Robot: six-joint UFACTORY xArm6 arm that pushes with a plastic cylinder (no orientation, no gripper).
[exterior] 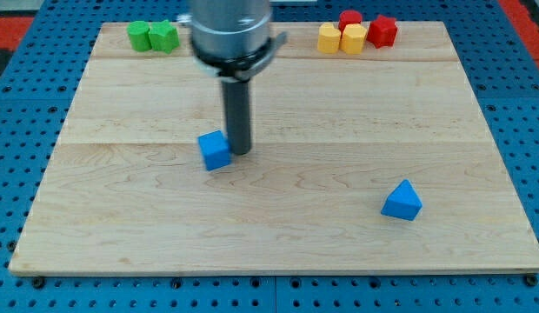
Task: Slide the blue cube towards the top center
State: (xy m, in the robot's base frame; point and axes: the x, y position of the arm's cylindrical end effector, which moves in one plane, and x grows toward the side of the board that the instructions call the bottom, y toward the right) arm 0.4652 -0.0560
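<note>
The blue cube lies on the wooden board, left of the board's middle. My tip stands right beside the cube's right side, touching or nearly touching it. The dark rod rises from there to the arm's grey body at the view's top centre.
A blue triangular block lies at the lower right. Two green blocks sit at the top left edge. Two yellow blocks and two red blocks cluster at the top right. A blue pegboard surrounds the board.
</note>
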